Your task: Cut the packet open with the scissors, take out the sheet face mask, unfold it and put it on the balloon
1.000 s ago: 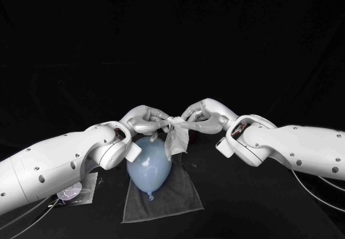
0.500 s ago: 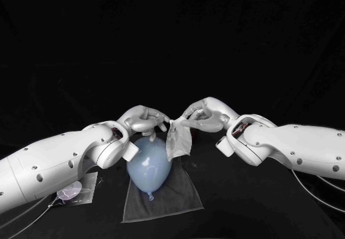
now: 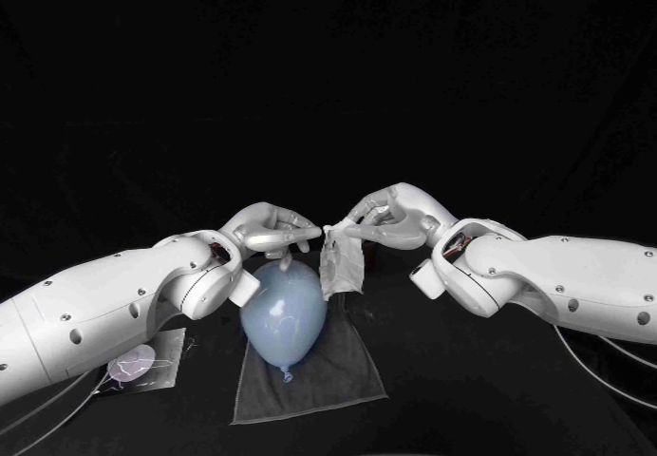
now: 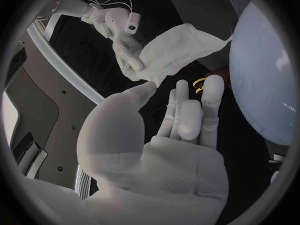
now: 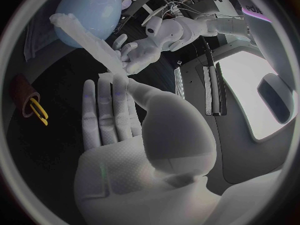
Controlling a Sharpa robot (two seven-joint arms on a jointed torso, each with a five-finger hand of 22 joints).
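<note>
The white sheet face mask (image 3: 338, 266) hangs folded from my right hand (image 3: 387, 219), pinched at its top edge between thumb and fingers (image 5: 114, 85). It dangles just right of the pale blue balloon (image 3: 284, 309), which lies on a grey cloth (image 3: 328, 380). My left hand (image 3: 274, 229) hovers above the balloon's round end with its fingers apart and nothing held. Its thumb tip (image 4: 149, 85) is at the mask's (image 4: 172, 52) corner. The balloon (image 4: 265, 80) also appears beside the left hand, and behind the mask (image 5: 84, 35) in the right wrist view.
The cut packet (image 3: 144, 366) lies on the table under my left forearm. Yellow scissor handles (image 5: 37, 111) stick out of a dark red cup (image 5: 22, 92). A yellow loop of the scissors (image 4: 200, 82) shows past my left fingertips.
My left hand has let go of the mask and drawn slightly away to the left. The mask now hangs from the right hand alone, a little higher.
</note>
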